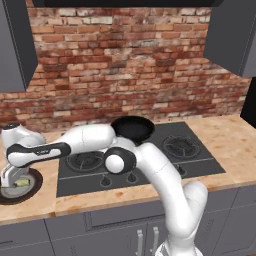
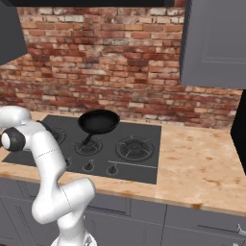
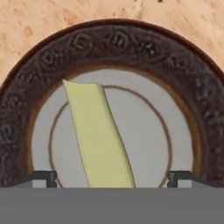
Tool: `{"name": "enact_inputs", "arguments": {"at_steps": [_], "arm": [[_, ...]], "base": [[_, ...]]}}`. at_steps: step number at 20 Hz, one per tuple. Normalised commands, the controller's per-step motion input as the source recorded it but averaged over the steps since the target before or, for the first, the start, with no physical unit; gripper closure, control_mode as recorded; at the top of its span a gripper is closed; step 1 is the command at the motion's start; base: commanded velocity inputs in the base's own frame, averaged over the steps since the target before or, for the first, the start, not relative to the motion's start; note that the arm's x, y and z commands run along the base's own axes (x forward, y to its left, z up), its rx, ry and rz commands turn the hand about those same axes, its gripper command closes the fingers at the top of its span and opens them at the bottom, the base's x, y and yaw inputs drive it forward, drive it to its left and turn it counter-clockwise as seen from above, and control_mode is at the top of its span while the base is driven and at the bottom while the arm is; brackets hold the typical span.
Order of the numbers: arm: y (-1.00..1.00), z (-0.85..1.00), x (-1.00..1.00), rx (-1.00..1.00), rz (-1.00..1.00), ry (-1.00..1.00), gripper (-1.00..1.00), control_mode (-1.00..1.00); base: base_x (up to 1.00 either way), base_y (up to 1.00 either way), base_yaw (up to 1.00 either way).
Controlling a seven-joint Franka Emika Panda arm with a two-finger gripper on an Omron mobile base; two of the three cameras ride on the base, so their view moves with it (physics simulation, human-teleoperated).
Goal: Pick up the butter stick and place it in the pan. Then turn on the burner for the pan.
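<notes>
Gripper point(image 3: 112, 181) hanging low over the plate point(image 3: 114, 39), jaws spread wide with one fingertip at each side of the butter stick point(image 3: 98, 135) and nothing pinched yet; I judge this the last stage of the approach, the spread kept so the tips can pass down both long faces before closing. Butter stick lies flat on the plate's grey centre, its near end between my tips, its far end running off toward 11 o'clock in the hand view. It sits slightly skewed to my fingers, so the squeeze may land a little off square and twist it; soft bar, likely to slip or dent. Plate rests on the speckled countertop point(image 1: 235, 145) at the far left end, about 9 o'clock from the stove point(image 1: 200, 165) in the left base view, which is why my arm is stretched out flat to the left. Pan point(image 2: 99, 121) sits well apart from the butter, on the stove's rear burner, handle pointing back toward the front edge. Knobs point(image 2: 112, 168) line the stove's front strip, none touched; burner step not yet begun.
</notes>
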Motion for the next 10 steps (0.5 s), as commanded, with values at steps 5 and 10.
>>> {"name": "enact_inputs", "arguments": {"at_steps": [5, 10], "arm": [[0.0, -0.16, 0.07, 0.0, 0.0, 0.04, -1.0, -1.0], [0.03, -0.18, 0.05, -0.01, 0.0, 0.04, -1.0, -1.0]], "base": [[0.0, 0.0, 0.0], [0.0, 0.0, 0.0]]}}
